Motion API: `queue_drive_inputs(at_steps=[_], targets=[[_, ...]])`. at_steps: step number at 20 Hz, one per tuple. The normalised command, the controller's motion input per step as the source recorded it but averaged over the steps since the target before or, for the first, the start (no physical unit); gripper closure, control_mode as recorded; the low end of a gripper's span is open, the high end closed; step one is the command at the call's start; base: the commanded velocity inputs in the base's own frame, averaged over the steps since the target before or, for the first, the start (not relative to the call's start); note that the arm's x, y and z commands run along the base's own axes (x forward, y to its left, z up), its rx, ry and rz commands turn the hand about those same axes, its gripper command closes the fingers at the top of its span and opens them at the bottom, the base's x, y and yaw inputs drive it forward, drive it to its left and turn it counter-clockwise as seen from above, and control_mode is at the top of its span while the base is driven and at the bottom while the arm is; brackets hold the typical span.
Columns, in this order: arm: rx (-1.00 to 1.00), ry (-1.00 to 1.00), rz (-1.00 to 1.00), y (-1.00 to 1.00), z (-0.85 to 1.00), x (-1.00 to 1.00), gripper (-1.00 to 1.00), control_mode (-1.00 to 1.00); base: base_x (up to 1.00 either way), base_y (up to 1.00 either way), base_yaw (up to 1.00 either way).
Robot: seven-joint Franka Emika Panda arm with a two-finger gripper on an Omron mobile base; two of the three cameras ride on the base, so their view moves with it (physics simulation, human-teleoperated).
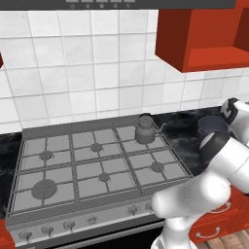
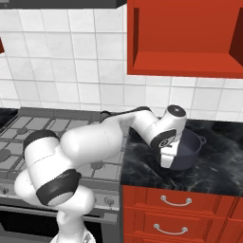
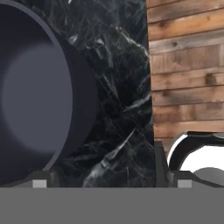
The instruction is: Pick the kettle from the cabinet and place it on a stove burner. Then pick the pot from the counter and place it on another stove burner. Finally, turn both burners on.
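Right under the hand camera sits the pot, a wide, low, dark blue-grey vessel with a smooth matte inside and a thin rounded rim. It rests on the counter, near the front edge, just beside the stove; in the right base view one small loop handle shows on its far side. The gripper hangs just over the pot's rim with its fingers spread wide and nothing between them, one tip over the bowl and the other over bare black marble.

The kettle, small, grey and domed with a thin curved spout, already stands on the stove's back right burner. Above the counter, the glossy red cabinet has an open niche.

My guess is the pot comes next. Its rim is thin and curved, so a pinch on the wall could slip or tip the pot as it lifts. A descent slightly off could push the pot along the polished marble toward the counter's front edge. Carrying it over, the pot could knock the kettle unless a free burner is chosen.
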Motion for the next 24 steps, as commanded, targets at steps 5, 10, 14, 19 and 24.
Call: queue_drive_inputs(at_steps=[5, 10, 14, 19, 24], targets=[[0.00, 0.00, 0.00, -0.18, -0.14, 0.24, -1.00, -1.00, 0.00, 0.00, 0.00], [0.00, 0.00, 0.00, -0.07, -0.11, 0.22, -1.00, -1.00, 0.00, 0.00, 0.00], [0.00, 0.00, 0.00, -0.02, -0.15, 0.18, -1.00, -1.00, 0.00, 0.00, 0.00], [0.00, 0.00, 0.00, -0.03, -0.17, 0.20, -1.00, -1.00, 0.00, 0.00, 0.00], [0.00, 0.00, 0.00, -0.07, -0.23, 0.28, -1.00, -1.00, 0.00, 0.00, 0.00]])
